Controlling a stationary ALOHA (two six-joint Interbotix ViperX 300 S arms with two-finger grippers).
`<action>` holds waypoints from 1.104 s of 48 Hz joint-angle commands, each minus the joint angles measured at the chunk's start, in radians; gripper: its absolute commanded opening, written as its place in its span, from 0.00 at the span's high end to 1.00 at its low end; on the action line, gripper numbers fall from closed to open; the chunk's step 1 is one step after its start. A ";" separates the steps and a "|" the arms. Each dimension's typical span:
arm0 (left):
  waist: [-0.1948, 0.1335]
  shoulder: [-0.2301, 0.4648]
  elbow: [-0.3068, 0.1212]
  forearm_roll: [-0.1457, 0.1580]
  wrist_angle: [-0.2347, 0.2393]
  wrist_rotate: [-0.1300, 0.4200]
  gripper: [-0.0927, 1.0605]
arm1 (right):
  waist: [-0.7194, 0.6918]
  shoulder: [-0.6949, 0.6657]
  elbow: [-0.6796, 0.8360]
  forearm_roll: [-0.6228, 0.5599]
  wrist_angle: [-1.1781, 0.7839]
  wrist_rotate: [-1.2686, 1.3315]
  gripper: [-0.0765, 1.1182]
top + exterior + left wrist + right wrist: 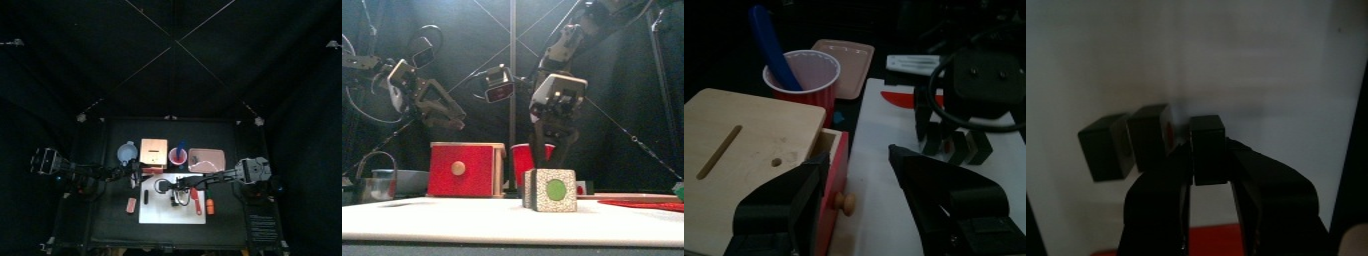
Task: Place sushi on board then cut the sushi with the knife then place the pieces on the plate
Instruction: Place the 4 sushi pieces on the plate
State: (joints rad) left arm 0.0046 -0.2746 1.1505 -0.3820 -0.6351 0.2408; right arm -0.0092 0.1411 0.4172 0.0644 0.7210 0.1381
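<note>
3 sushi pieces (1149,138) stand side by side on the white board (167,215), near its middle, so the cutting step looks complete. The right gripper (545,158) is set on the end piece (1208,140) from above. Its jaws are narrow, closed on 2 opposite sides of that block. The other 2 pieces stand just beside it; whether they touch it cannot be told. The grasp from above appears chosen so that 1 piece can be lifted clear without disturbing its neighbours.

The pink plate (207,158) lies behind the board on the right with at least 1 piece already on it, so I judge the transfer of pieces to be under way. The red knife (898,100) lies flat on the board near the pieces.

The left gripper (855,162) hovers over the wooden box (751,140) and its red drawer front (835,190), jaws wide and holding nothing. It seems parked clear of the work. A red cup (802,75) holding the blue knife (767,40) stands between box and plate on the black surface (107,225).

Appearance: each piece is a squarish block in a dark green wrapper. In the front view, 1 face is pale and speckled with a round green centre.
</note>
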 commanded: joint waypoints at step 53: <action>-0.006 -0.002 -0.017 0.080 -0.011 0.006 0.17 | -0.514 -0.244 0.353 -0.187 -0.207 0.686 0.55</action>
State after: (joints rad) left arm 0.0000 -0.2746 1.1413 -0.3068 -0.6366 0.2454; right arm -0.5170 -0.1058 0.8099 -0.1197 0.5170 0.8253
